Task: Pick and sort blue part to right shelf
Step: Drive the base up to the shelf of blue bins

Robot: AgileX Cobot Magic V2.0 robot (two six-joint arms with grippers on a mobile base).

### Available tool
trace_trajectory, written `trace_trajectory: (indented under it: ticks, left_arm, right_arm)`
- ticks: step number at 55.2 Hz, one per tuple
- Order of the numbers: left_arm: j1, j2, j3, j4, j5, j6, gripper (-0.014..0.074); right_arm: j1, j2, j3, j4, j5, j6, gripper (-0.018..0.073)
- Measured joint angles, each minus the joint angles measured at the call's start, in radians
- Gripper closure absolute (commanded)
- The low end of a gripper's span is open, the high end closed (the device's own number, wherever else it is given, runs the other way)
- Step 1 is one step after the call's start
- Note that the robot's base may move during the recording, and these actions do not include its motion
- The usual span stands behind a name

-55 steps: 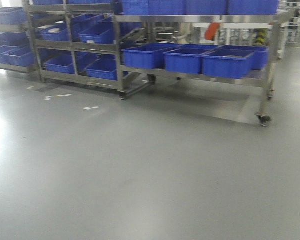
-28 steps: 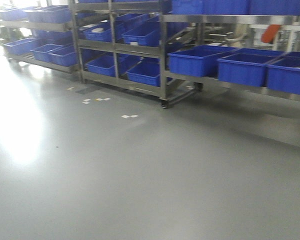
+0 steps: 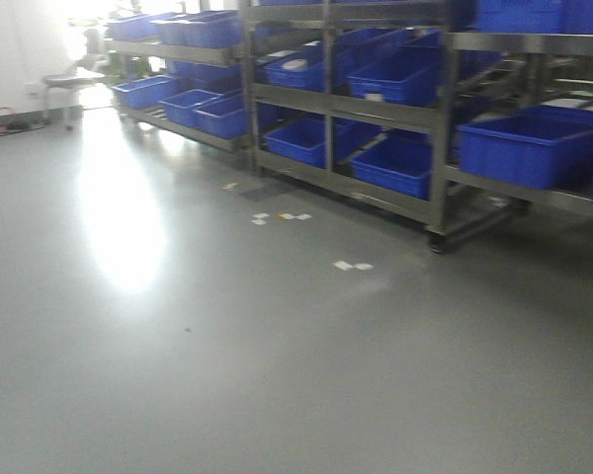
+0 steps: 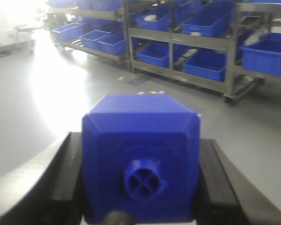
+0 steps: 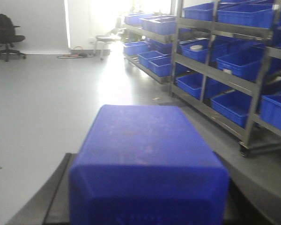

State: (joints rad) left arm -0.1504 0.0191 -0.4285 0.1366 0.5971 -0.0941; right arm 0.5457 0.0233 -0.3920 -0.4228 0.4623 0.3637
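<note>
In the left wrist view my left gripper (image 4: 140, 140) is shut on a blue part (image 4: 140, 164), a blocky plastic piece with a round cross-ribbed boss facing the camera; black fingers (image 4: 68, 168) press both its sides. In the right wrist view my right gripper (image 5: 147, 164) holds another blue part (image 5: 145, 140), a smooth box shape that fills the gap between its black fingers (image 5: 56, 187). The right shelf (image 3: 534, 42), a steel rack with large blue bins, stands at the right edge of the front view, well away across the floor. Neither gripper shows in the front view.
A taller steel rack (image 3: 376, 109) with sloped tiers of blue bins stands centre-right on a caster (image 3: 436, 244). More bin racks (image 3: 188, 109) run along the back left. White tape marks (image 3: 353, 266) dot the grey floor. A stool (image 3: 71, 81) and an office chair (image 5: 4, 33) stand far off.
The racks have slid to the right across the front view and look nearer. A stool has come into sight.
</note>
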Motion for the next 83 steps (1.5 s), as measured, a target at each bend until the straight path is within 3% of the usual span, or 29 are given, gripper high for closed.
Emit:
trace_trajectory:
  ticks: [83]
  left_arm:
    - [0.0, 0.0, 0.002, 0.0, 0.0, 0.0, 0.0282]
  right_arm:
    - [0.0, 0.0, 0.0, 0.0, 0.0, 0.0, 0.0357]
